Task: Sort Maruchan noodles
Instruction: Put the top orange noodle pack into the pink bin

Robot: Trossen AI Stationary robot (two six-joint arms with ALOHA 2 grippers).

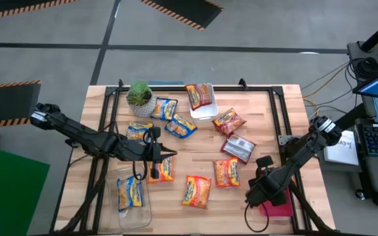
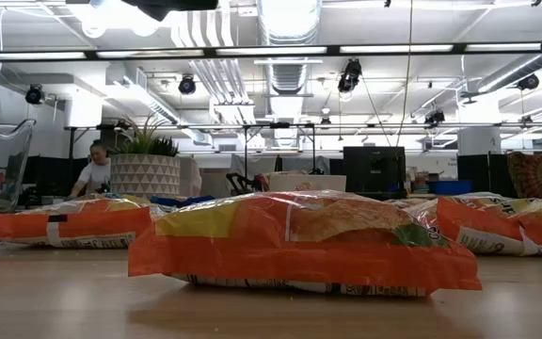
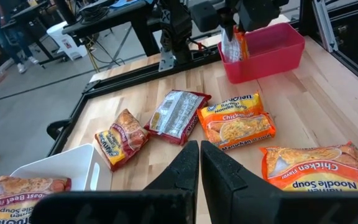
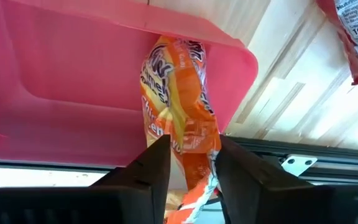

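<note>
High view: my right gripper point(image 1: 260, 194) sits over the pink bin point(image 1: 279, 208) at the table's point(image 1: 254, 111) near right corner; left gripper point(image 1: 165, 154) hovers mid-table among scattered noodle packets point(image 1: 197, 191). Potted plant point(image 1: 140, 97) at far left.

Low view: orange packet point(image 2: 299, 240) lies flat in front.

Left wrist view: my fingers point(image 3: 185, 171) pressed together, holding nothing.

Right wrist view: orange packet point(image 4: 178, 93) hangs between my fingers point(image 4: 154, 162) above the bin point(image 4: 73, 81); jaws slightly apart, touching its lower end.
</note>
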